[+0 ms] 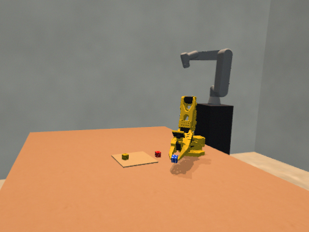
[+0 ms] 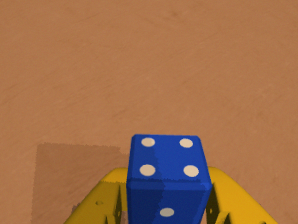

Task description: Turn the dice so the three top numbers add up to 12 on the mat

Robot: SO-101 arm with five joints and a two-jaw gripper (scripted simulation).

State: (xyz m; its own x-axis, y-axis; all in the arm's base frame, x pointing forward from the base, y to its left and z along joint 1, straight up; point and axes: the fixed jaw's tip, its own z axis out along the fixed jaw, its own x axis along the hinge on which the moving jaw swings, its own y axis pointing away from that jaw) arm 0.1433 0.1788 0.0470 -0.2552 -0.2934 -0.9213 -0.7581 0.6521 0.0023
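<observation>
Arm: a small yellow jointed arm stands near the far right edge of a wide orange table top (image 1: 91, 198), bent forward and down.

Gripper: the yellow two-fingered gripper (image 1: 174, 158) is clamped on a small blue die with white pips (image 1: 174, 158). In the wrist view the gripper (image 2: 166, 212) has one finger pressed to each side of the blue die (image 2: 168, 183).

Blue die: held at the fingertips, low over the table with its shadow just beneath. It is off the mat, at about three o'clock from it. The wrist view shows a face with four pips and, below it, a face with one visible pip.

Mat: a thin, flat tan square mat (image 1: 137, 160) lies near the middle of the table.

Yellow die: a small yellow cube with dark pips (image 1: 125, 156) sits on the mat, toward its nine o'clock side. The top number is too small to read.

Red die: a small red cube with dark pips (image 1: 157, 154) rests on the table, just beyond the mat's corner at about two o'clock. It is not on the mat.

Step in hand: carrying the blue die, as I judge it.

Next move: the blue die should be lowered and let go on the bare table, off the mat. The red die will need placing as well.
</observation>
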